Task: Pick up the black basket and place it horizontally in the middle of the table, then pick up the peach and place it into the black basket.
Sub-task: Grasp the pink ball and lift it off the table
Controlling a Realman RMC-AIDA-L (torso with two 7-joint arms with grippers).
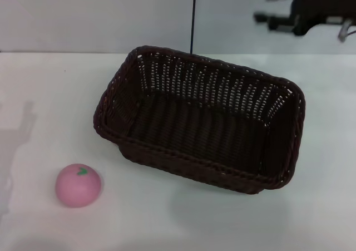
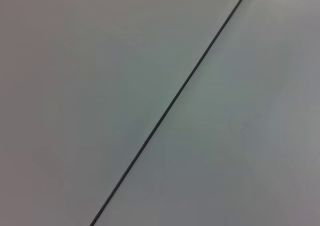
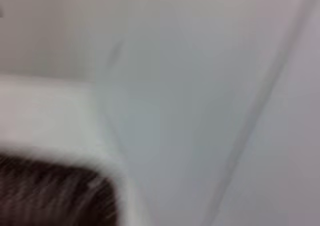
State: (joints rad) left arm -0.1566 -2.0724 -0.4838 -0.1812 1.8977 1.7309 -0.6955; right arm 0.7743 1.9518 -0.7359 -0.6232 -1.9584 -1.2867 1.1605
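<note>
The black basket [image 1: 200,120] stands upright on the white table [image 1: 50,95], around its middle, its long side running left to right and slightly skewed. It is empty. A blurred corner of it shows in the right wrist view [image 3: 55,193]. The pink peach [image 1: 78,185] with its green leaf mark sits on the table at the front left, apart from the basket. My right gripper [image 1: 268,6] hangs high at the back right, above and behind the basket, fingers apart and holding nothing. My left gripper is out of view; its wrist view shows only wall.
A grey wall with a thin dark vertical seam [image 1: 193,17] stands behind the table; the seam also shows in the left wrist view [image 2: 170,105]. A faint arm shadow [image 1: 19,128] lies on the table's left side.
</note>
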